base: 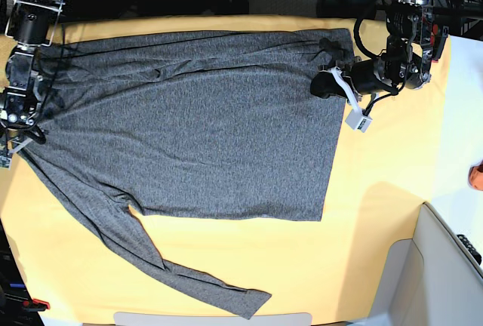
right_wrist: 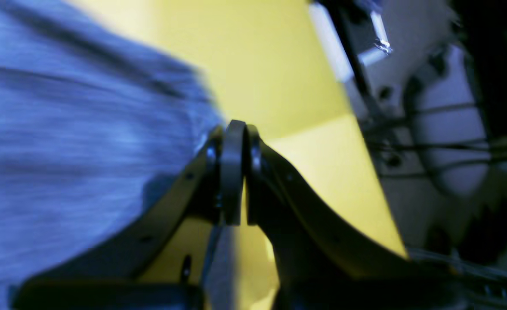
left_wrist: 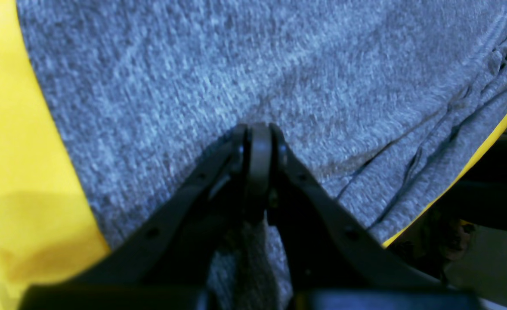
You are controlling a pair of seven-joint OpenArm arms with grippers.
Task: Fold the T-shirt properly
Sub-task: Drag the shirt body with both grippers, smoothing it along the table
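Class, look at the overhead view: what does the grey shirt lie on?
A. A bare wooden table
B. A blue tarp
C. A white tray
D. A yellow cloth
D: the shirt is spread flat with the yellow cloth showing around its edges, in both the base and wrist views.

Heather-grey long-sleeved T-shirt (base: 204, 130) spread flat on yellow cloth (base: 377, 213), one sleeve trailing.

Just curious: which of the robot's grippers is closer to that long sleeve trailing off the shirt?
The right gripper: it is above the T-shirt where the sleeve begins. The left gripper is above the shirt near the far hem corner.
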